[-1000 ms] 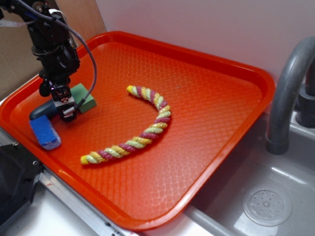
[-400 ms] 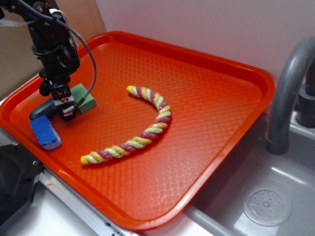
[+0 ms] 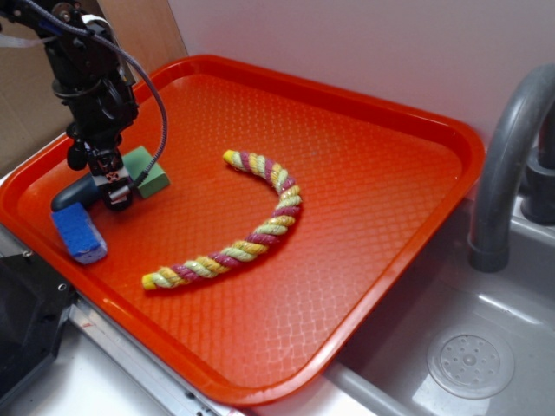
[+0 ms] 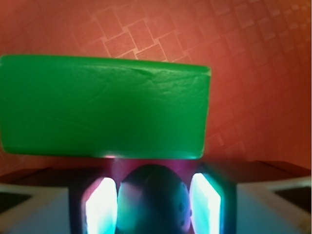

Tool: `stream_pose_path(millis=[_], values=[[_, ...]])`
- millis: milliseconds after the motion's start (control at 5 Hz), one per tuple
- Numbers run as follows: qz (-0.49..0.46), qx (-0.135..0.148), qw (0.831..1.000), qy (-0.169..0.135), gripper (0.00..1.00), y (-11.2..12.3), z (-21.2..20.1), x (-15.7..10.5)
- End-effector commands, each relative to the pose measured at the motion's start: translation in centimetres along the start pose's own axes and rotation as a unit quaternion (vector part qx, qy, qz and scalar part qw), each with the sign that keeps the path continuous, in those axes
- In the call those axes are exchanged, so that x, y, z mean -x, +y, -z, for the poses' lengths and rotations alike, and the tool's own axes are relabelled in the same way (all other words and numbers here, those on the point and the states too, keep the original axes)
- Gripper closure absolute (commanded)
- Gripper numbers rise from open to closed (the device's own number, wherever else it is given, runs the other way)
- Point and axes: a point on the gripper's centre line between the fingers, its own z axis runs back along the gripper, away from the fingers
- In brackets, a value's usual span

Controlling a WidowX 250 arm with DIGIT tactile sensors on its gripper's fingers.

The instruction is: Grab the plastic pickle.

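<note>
The plastic pickle point(image 3: 71, 194), a dark grey-green oblong, lies on the orange tray point(image 3: 373, 165) near its left edge. My gripper point(image 3: 115, 192) is down at the pickle's right end. In the wrist view the pickle's rounded end point(image 4: 153, 195) fills the gap between the two lit pads point(image 4: 101, 207), which sit against its sides. The gripper point(image 4: 153, 207) is shut on it. The pickle still rests low on the tray.
A green rectangular block point(image 3: 146, 171) sits just behind the gripper and shows large in the wrist view point(image 4: 105, 105). A blue sponge block point(image 3: 78, 232) lies in front of the pickle. A striped rope point(image 3: 260, 227) curves across mid-tray. A grey faucet point(image 3: 507, 165) and sink point(image 3: 468, 360) are on the right.
The gripper is still at the pickle's end. The pickle, blocks and rope have stayed where they were.
</note>
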Motion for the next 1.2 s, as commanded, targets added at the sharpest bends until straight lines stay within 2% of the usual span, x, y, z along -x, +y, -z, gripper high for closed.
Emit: stream_pose_path(millis=[0, 200, 400, 600, 800, 1000], values=[[0.007, -0.020, 1.000, -0.017, 1.00, 0.4, -0.7, -0.1], [0.009, -0.027, 0.999, -0.022, 1.00, 0.7, -1.7, -0.1], [-0.038, -0.023, 0.999, -0.018, 1.00, 1.1, -5.0, 0.1], [-0.098, -0.005, 0.995, -0.023, 1.00, 0.3, -10.3, -0.4], [-0.153, 0.027, 0.987, -0.032, 1.00, -1.0, -15.8, -1.2], [-0.162, 0.037, 0.985, -0.057, 1.00, -2.6, -19.5, -1.8]])
